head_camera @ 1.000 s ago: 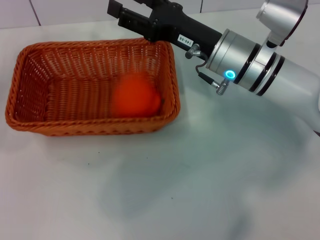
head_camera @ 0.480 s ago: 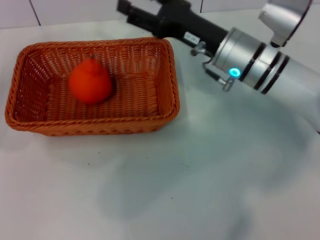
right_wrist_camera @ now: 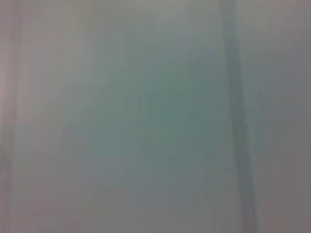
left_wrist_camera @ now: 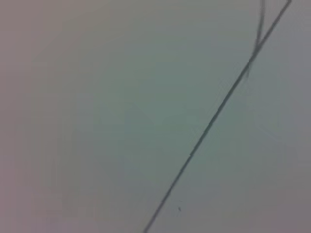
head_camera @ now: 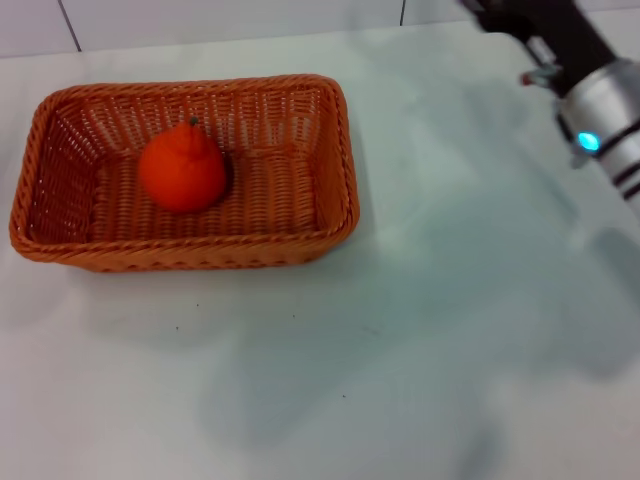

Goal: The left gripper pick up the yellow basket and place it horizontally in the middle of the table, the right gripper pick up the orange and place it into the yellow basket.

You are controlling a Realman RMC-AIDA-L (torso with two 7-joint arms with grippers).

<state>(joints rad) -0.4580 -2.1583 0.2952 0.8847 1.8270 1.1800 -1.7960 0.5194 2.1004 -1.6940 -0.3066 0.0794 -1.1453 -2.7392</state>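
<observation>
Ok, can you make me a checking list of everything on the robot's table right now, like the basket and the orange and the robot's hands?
Surface: white table, smooth, a few tiny dark specks.
Orange-brown basket: lying flat, long side across, left of the table's middle in the head view.
Orange: inside the basket, left of its middle, stem up, nothing touching it.
Clutter: nothing seen.
Right gripper: at the far right edge of the head view, well away from the basket; its tips are cut off by the frame. Blue light on its arm is lit.
Left gripper: not seen.
Cables: nothing seen on the table.
Surroundings: pale tiled wall behind the table; both wrist views show only a pale surface with dark lines.
</observation>
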